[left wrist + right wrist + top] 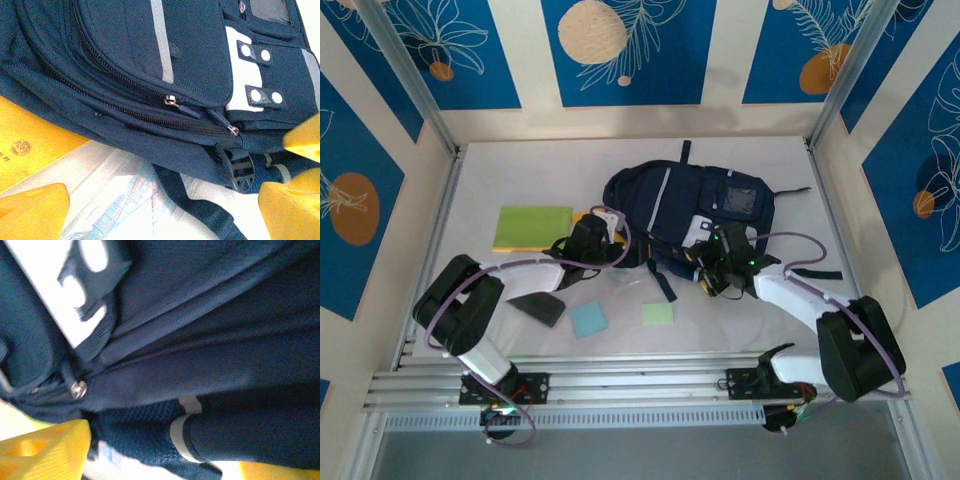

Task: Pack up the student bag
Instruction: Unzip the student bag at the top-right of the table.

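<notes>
— What is being hidden?
— The near edge of the student bag [690, 205] is being covered by both grippers, and a yellow folder [30, 140] is being partly buried beneath it.
— And the arms?
— Both are being stretched forward and inward. The left gripper [603, 228] is being held wide open; the right gripper [705, 262] is not clamping fabric yet.
— The bag?
— It is being shown front-up near the far edge of the table [520, 165], right of centre, long axis running left to right.

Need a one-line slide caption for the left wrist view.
Open left gripper facing the student bag, two zipper pulls in sight, a yellow booklet at its edge.
</notes>
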Controlling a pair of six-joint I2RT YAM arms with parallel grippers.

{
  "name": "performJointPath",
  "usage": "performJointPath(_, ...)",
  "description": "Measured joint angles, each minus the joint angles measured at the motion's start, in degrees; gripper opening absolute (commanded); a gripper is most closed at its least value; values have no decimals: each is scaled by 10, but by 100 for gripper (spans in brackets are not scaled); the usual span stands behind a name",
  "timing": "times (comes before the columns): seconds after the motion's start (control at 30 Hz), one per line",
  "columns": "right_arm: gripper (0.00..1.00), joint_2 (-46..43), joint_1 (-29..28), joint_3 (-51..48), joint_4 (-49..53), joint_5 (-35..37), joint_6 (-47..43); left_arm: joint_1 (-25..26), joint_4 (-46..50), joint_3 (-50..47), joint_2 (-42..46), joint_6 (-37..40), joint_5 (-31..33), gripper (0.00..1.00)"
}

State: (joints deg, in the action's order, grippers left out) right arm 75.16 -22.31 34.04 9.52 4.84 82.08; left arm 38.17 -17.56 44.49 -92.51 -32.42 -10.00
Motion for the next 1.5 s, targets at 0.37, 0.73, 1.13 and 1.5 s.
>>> performJointPath(0.37,0,29,33,10,-11,35,-62,6,-5,-11,2,19,-10,89)
performJointPath(0.73,0,-35,63,79,23,-2,-110,45,-16,17,-20,65,-42,77)
performJointPath(1.13,0,-35,65,96,20,-30,-109,63,-75,58,-92,97,-13,68)
performJointPath(1.5,0,-35,66,96,7,-60,-87,63,-170,97,-180,131,-2,64)
